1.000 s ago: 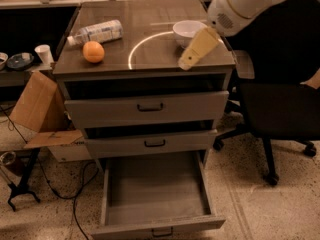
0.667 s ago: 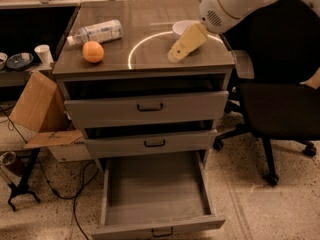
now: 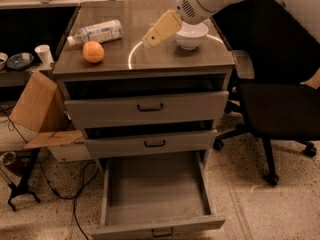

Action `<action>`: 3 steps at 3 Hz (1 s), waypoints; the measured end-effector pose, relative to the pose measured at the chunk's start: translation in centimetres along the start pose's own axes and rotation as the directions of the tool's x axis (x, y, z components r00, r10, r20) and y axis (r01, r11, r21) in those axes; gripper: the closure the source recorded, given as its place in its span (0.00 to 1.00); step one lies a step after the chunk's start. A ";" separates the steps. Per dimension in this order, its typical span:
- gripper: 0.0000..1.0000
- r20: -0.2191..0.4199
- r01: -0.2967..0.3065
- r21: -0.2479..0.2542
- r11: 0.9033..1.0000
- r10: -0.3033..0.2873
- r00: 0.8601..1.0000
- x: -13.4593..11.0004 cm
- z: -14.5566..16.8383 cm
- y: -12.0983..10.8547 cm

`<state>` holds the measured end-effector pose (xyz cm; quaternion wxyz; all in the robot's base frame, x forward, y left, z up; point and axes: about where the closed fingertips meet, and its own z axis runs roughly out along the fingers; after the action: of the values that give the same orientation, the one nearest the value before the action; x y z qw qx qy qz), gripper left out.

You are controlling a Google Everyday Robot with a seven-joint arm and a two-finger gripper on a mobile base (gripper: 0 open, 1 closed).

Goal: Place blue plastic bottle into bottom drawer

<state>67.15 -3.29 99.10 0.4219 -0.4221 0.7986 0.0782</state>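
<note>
1. Nearest to us, the deep grey bottom drawer [image 3: 155, 194] is standing pulled fully out at floor level, showing its plain grey interior.
2. Above it, the two shallower grey drawers [image 3: 150, 108] are sitting slightly open, each showing a dark handle.
3. To the left, a brown cardboard box [image 3: 37, 104] is leaning by the cabinet; to the right, a black office chair [image 3: 280, 99] is standing.
4. On the brown cabinet top [image 3: 150, 61], a round orange fruit [image 3: 93, 52] is resting near the front left corner.
5. The robot's tan gripper [image 3: 147, 42] is hovering over the middle of the top, pointing down and left. We cannot tell whether it is open or closed.
6. The clear blue plastic bottle [image 3: 97, 32] is lying on its side just behind the orange, well apart from the gripper.
7. A small white bowl [image 3: 191, 35] is sitting just right of the gripper.
</note>
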 end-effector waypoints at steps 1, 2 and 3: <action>0.00 0.000 0.000 0.000 1.000 0.000 1.000 0.0 0.0 0.0; 0.00 0.006 -0.009 -0.004 1.000 0.009 1.000 0.0 0.3 0.1; 0.00 0.045 -0.036 -0.031 0.999 0.037 0.998 -0.9 2.9 0.1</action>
<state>69.16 -1.29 97.91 0.4322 -0.4119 0.7949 0.1077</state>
